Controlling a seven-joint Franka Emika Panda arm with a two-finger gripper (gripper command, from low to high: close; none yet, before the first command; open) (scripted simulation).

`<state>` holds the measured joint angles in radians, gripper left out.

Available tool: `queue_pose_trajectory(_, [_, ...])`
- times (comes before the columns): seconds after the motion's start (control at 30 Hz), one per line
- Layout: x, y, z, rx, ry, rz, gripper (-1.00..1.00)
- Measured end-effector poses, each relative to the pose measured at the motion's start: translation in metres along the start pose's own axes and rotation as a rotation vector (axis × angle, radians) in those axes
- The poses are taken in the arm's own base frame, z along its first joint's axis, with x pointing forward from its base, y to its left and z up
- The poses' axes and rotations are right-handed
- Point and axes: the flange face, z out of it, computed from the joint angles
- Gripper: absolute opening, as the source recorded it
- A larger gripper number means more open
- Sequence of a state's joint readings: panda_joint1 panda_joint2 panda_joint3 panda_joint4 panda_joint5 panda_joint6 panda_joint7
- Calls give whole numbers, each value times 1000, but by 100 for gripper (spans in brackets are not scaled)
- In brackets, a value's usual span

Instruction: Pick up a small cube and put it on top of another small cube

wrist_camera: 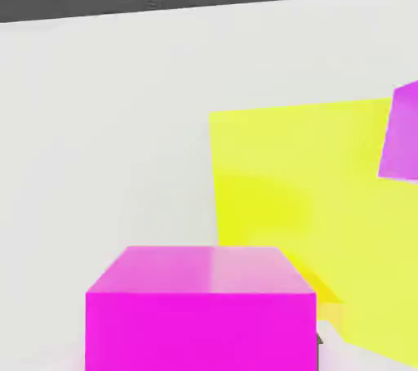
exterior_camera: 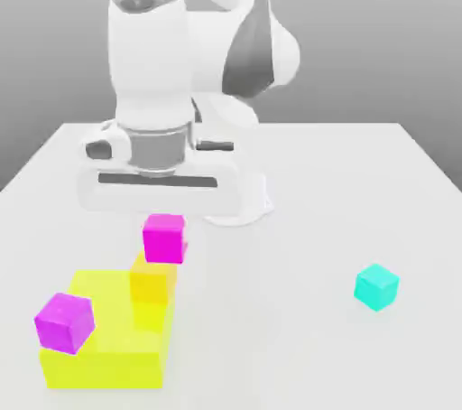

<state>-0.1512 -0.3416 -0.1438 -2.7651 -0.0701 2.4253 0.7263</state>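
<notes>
The white gripper (exterior_camera: 165, 229) is closed on the small plain magenta cube (exterior_camera: 165, 241), which hangs above the small orange-yellow cube (exterior_camera: 152, 283), slightly to the exterior view's right; the depth offset I can't tell; lowering likely needs a small sideways correction.

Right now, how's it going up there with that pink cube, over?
Claw shut on the pink cube. Cube up at the orange cube, release not yet done. Purple cube nearby, not between them.

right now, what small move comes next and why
I'd probably ease the held magenta cube slightly toward the exterior view's left before any release: there, it overlaps the orange cube's top edge but sits off-centre to the right.
</notes>
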Motion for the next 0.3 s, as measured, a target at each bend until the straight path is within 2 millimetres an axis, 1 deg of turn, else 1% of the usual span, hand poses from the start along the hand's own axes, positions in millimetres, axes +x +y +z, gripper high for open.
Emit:
queue_pose_trajectory(0.03, [0,6,3,1,-1,17,-100])
queue_pose_trajectory(0.07, [0,8,11,1,-1,25,-100])
queue_pose_trajectory(0.17, [1,11,43,1,-1,33,-100])
queue_pose_trajectory(0.2, [0,11,54,0,0,33,100])
queue_pose_trajectory(0.3, [0,11,54,0,0,33,100])
